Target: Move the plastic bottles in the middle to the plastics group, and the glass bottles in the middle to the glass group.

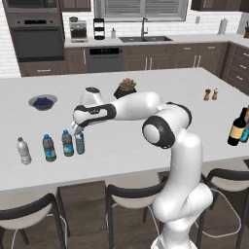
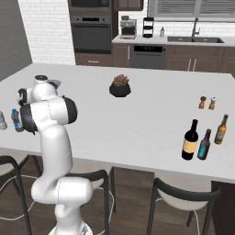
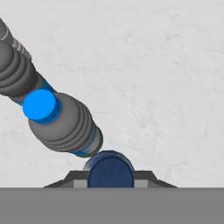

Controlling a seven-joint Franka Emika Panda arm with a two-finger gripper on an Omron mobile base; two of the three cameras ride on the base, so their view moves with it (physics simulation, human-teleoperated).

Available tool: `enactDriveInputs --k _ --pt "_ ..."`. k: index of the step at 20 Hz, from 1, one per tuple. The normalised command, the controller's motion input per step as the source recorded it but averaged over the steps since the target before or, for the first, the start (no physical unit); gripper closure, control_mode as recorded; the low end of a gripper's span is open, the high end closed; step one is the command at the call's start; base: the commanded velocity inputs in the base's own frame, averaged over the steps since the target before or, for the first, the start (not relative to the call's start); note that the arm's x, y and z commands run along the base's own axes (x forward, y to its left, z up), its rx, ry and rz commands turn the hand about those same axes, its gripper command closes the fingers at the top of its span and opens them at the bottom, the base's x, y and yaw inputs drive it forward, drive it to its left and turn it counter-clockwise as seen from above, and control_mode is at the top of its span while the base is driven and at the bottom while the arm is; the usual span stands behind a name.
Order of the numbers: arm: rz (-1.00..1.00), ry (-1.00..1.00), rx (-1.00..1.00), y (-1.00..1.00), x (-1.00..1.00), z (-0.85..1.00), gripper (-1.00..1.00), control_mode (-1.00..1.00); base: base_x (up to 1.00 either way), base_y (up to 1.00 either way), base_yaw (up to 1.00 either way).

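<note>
Bottles of plastic stand in a row at the lower left of the left base view on the white counter [image 1: 146, 82]: a clear bottle [image 1: 23, 151], a grey bottle [image 1: 48, 148], another grey one [image 1: 67, 143], then the pale blue bottle [image 1: 80, 144]. The gripper [image 1: 78, 130] sits over the pale blue bottle, fingers pinched on its top. At far right, the wine bottle [image 2: 189, 140] stands beside the teal bottle [image 2: 204, 145] and amber bottle [image 2: 221, 130].
</note>
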Motion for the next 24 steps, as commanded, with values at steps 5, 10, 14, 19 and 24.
enactDriveInputs --k 5,10,14,19,24 --pt "0.0 0.0 0.0 0.0 0.0 0.0 -1.0 -1.0 0.0 0.0 0.0" --pt "0.0 0.0 0.0 0.0 0.0 0.0 -1.0 -1.0 0.0 0.0 0.0" --pt "0.0 0.0 0.0 0.0 0.0 0.0 -1.0 -1.0 0.0 0.0 0.0" --pt "-0.01 0.0 0.0 -0.05 -0.22 0.41 -1.0 -1.0 0.0 0.0 0.0" --pt "-0.09 0.0 0.0 -0.59 -0.78 0.21 -1.0 -1.0 0.0 0.0 0.0"
